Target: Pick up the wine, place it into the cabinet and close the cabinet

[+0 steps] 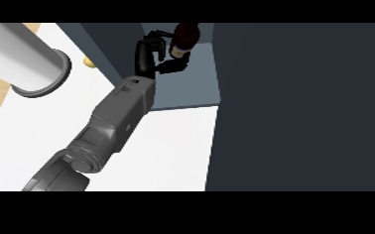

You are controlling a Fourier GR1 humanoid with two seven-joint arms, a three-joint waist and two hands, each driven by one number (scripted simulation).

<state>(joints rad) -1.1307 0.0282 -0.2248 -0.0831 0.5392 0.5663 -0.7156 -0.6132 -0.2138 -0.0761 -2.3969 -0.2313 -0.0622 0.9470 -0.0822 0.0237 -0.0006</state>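
Reaching into the open cabinet (187, 96), the left hand (157, 54) has its fingers (150, 39) and thumb curled round the lower part of the wine bottle (186, 35), which rises up and away from the palm above the cabinet floor. The dark cabinet door (293, 109) stands just right of it. No right hand shows; the bottle's base is hidden, its top cut off.

Wine bottle (184, 38) partly hidden behind hand (150, 54), base unseen. Cabinet door (293, 109) cut off at right edge. Grey cylinder (29, 59) cropped at left.
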